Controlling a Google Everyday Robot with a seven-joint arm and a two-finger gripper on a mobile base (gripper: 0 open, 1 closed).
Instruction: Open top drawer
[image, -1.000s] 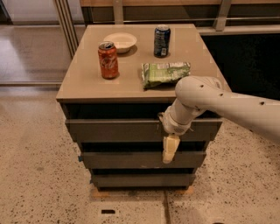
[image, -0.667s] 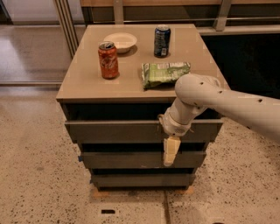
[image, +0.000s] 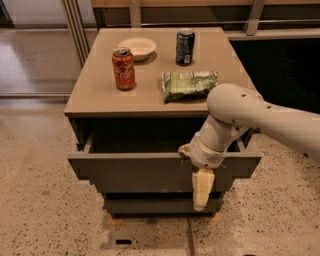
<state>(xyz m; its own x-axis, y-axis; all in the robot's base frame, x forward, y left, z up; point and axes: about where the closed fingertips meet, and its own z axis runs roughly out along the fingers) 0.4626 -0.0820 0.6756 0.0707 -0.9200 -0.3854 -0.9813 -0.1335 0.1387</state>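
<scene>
The top drawer (image: 130, 172), a wide dark grey-brown front with pale scratch marks, stands pulled out from the cabinet, with its dark inside (image: 145, 137) showing. My gripper (image: 201, 192) sits at the right half of the drawer's front, over its top edge. One pale finger (image: 202, 187) hangs down in front of the drawer face; the other is hidden behind the front. The gripper is open astride the drawer front. My white arm (image: 260, 117) comes in from the right.
On the cabinet top (image: 95, 95) stand a red soda can (image: 123, 68), a white bowl (image: 138, 47), a dark can (image: 185, 46) and a green snack bag (image: 189, 84). A narrower drawer front (image: 150, 204) lies below. Speckled floor surrounds the cabinet; a railing stands behind.
The top drawer has slid further out of the cabinet toward the camera, and my gripper has come out with it, still on its front.
</scene>
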